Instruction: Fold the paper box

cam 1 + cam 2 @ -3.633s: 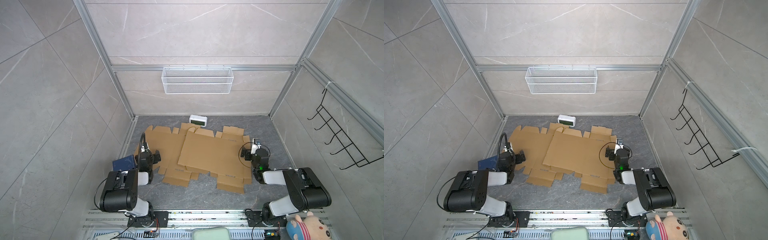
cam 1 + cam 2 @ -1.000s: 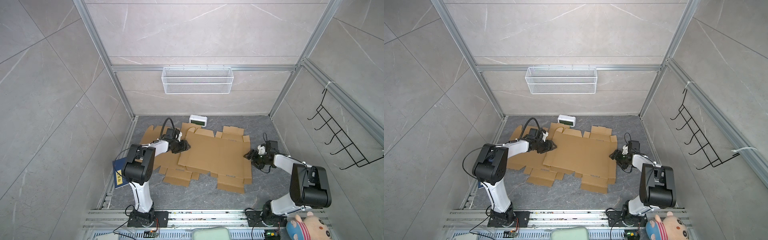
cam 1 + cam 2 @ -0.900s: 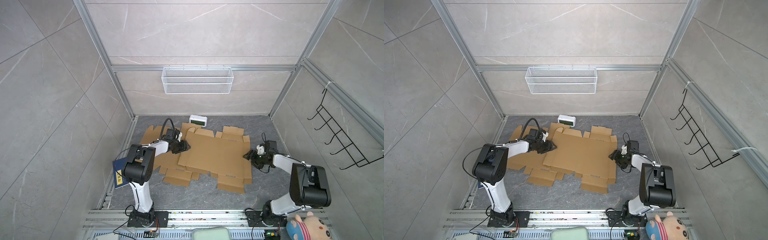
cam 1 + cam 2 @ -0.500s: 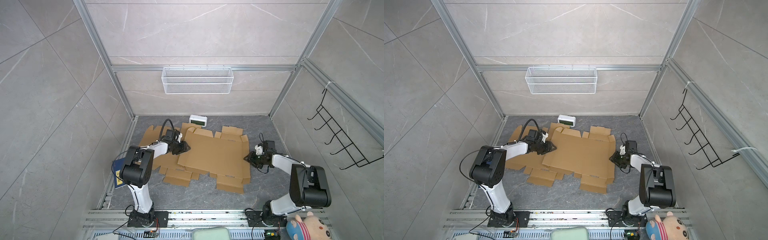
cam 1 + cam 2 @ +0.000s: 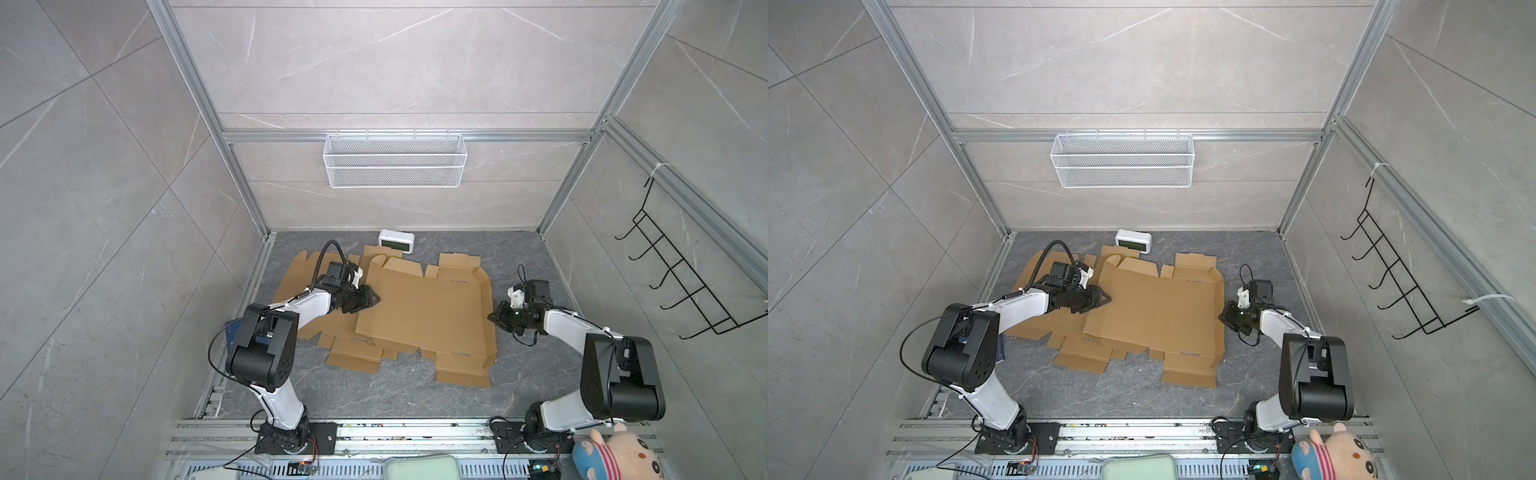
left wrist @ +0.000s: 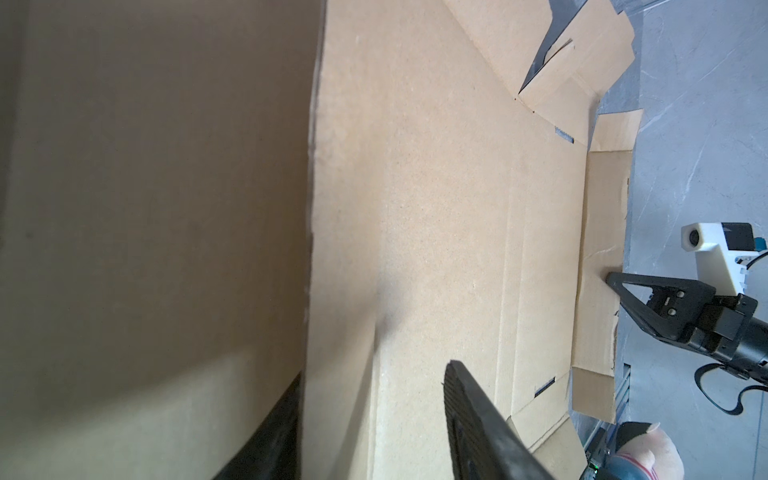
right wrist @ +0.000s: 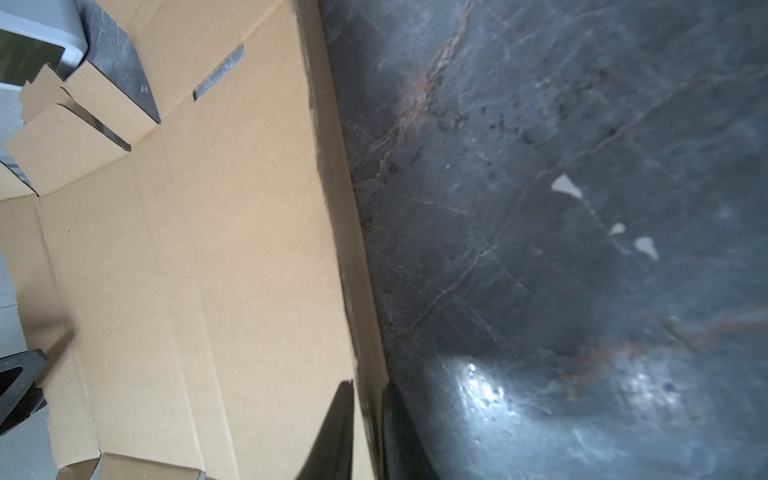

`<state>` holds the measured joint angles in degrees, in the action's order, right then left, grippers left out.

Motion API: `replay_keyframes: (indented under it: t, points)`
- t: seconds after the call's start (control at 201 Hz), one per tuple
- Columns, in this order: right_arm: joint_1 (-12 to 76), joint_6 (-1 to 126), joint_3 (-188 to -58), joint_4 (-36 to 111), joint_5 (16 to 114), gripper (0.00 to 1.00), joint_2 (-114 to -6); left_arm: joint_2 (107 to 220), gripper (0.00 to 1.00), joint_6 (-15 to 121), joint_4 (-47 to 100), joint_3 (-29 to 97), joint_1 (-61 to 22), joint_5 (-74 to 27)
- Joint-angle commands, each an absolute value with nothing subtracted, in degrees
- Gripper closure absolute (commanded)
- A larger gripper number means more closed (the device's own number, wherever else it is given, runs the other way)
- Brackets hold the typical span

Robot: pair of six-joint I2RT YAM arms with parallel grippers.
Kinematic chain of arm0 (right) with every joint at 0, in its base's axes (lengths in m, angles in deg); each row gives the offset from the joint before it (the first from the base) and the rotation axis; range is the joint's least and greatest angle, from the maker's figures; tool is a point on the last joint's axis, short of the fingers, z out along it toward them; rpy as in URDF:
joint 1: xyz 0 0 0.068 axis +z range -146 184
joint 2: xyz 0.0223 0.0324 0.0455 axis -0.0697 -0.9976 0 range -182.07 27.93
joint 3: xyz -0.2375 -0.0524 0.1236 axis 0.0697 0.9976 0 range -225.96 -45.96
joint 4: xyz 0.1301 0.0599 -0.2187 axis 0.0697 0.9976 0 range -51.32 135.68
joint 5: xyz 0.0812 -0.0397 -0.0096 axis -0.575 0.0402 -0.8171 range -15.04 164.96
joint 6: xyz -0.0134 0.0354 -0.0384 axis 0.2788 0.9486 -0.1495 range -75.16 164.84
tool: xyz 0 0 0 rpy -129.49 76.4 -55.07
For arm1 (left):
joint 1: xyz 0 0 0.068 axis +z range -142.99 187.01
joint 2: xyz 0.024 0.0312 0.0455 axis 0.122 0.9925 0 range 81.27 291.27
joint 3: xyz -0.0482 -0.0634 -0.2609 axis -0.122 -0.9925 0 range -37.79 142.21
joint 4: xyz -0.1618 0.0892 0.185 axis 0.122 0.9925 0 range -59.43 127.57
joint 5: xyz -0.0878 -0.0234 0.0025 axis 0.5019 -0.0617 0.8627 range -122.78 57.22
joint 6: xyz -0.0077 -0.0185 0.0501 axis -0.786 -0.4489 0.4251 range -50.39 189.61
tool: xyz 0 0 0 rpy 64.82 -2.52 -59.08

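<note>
Cardboard (image 5: 424, 316) pinched in right tool (image 5: 495, 319); left tool (image 5: 371, 300) half-open astride opposite edge, so a one-sided lift could twist it loose.

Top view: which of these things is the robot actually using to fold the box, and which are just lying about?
In use: top cardboard sheet, left claw, right claw.

Lying about: spare cardboard sheet underneath, white clock, wire basket, hook rack, plush toy.
</note>
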<state>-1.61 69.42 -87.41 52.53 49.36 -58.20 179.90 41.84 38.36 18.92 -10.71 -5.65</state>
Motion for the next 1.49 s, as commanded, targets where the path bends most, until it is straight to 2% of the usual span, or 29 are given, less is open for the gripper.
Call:
replay_keyframes:
  t: [0.0, 0.095, 0.214, 0.319, 0.577, 0.752, 0.926, 1.08, 1.18, 1.309, 1.488]
  points:
    - [-1.0, 68.7, -87.3, 53.1, 48.5, 0.86, -58.1, 177.1, 0.49, 42.0, 40.0, 18.8, -11.0, -4.8]
    - [-0.2, 67.9, -87.9, 54.3, 50.8, 0.86, -58.3, 176.6, 0.49, 42.6, 40.5, 19.1, -11.0, -4.8]
    - [1.4, 66.7, -89.5, 56.3, 55.1, 0.75, -59.9, 177.4, 0.49, 43.3, 41.0, 19.0, -11.0, -5.3]
    - [2.3, 66.3, -90.3, 56.3, 56.3, 0.73, -61.3, 177.6, 0.49, 42.9, 40.4, 18.2, -11.0, -4.9]
    - [4.8, 64.9, -92.0, 57.8, 61.8, 0.87, -63.3, 176.6, 0.51, 42.5, 40.0, 16.5, -11.0, -4.5]
    - [9.5, 62.2, -95.4, 64.1, 67.9, 0.93, -59.5, 172.7, 0.51, 43.0, 43.2, 15.1, -11.0, -5.3]
    - [12.3, 57.8, -100.0, 72.7, 68.0, 0.97, -55.7, 165.8, 0.43, 46.5, 56.6, 19.1, -10.2, -16.5]
    - [16.6, 53.7, -106.3, 80.0, 68.4, 1.0, -53.6, 160.4, 0.38, 50.1, 64.8, 25.5, -8.8, -19.4]
    - [20.7, 49.8, -111.7, 85.4, 73.7, 1.0, -54.1, 159.0, 0.37, 52.0, 66.7, 29.8, -8.9, -17.8]
    - [23.8, 43.8, -119.4, 91.5, 77.0, 1.0, -55.6, 157.9, 0.38, 52.9, 62.9, 30.9, -10.3, -9.6]
    - [28.8, 30.3, -128.7, 97.6, 84.7, 1.0, -59.3, 160.2, 0.4, 58.6, 57.8, 30.8, -18.8, -7.6]
